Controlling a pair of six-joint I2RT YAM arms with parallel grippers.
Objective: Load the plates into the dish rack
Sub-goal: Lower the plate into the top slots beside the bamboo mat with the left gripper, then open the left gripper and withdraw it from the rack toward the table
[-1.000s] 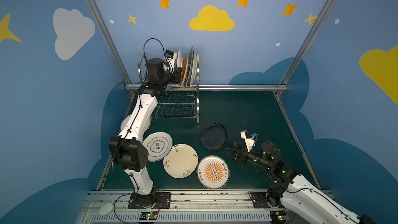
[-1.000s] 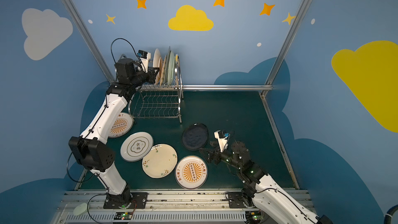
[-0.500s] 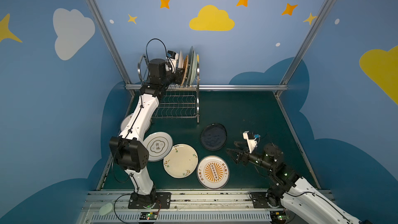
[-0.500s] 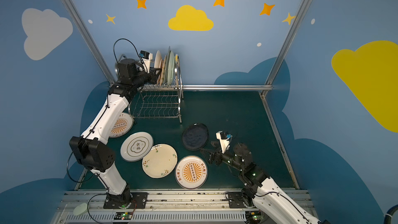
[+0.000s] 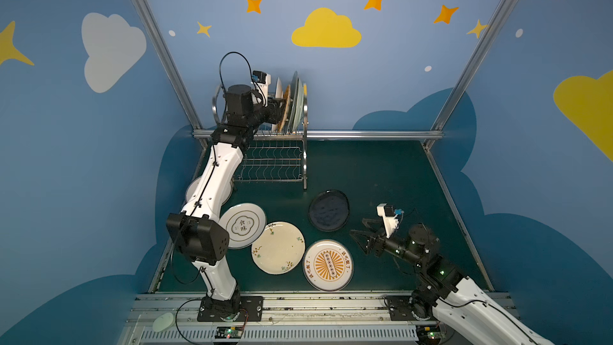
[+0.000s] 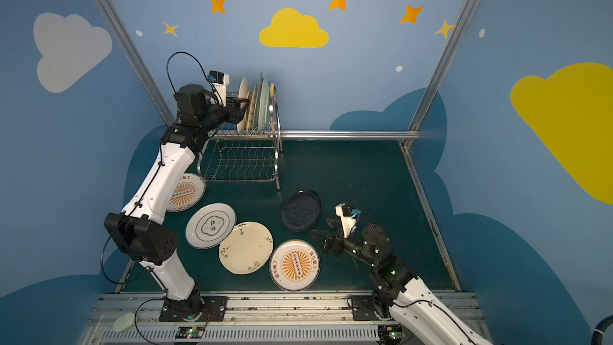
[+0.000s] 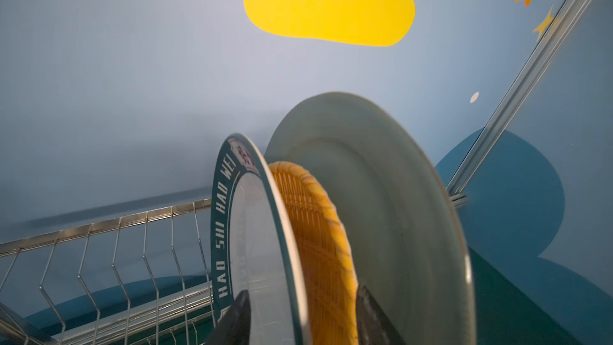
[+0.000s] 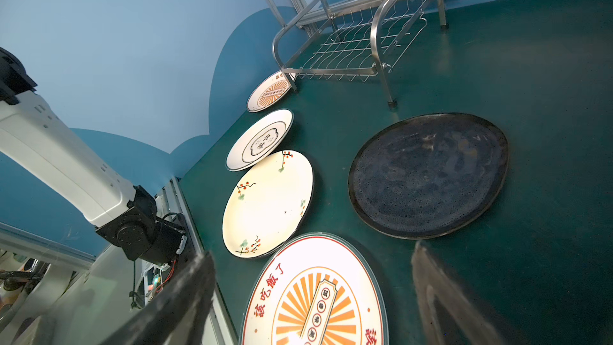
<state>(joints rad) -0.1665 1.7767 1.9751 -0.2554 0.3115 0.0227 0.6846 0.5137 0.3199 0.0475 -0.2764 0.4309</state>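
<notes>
The dish rack [image 5: 304,160] stands at the back left. In its upper tier stand a teal-rimmed plate [image 7: 225,227], a yellow woven plate [image 7: 315,227] and a pale green plate [image 7: 381,194]. My left gripper [image 7: 302,320] is open there, its jaws either side of the teal and yellow rims. On the mat lie a sunburst plate [image 5: 328,265], a cream floral plate [image 5: 278,247], a cloud-emblem plate [image 5: 242,225], a black plate [image 5: 329,210] and a second sunburst plate [image 6: 185,192]. My right gripper [image 5: 358,227] hovers open over the near sunburst plate's right edge.
The left arm's elbow [image 5: 199,238] hangs over the cloud-emblem plate's left edge. Blue walls and metal posts [image 5: 431,134] close in the mat. A small pale oval object [image 5: 163,321] lies on the front rail. The rack's lower shelf [image 6: 242,164] holds nothing.
The left gripper's jaws have spread apart from the teal-rimmed plate, which now stands in the upper tier. The right gripper has barely moved.
</notes>
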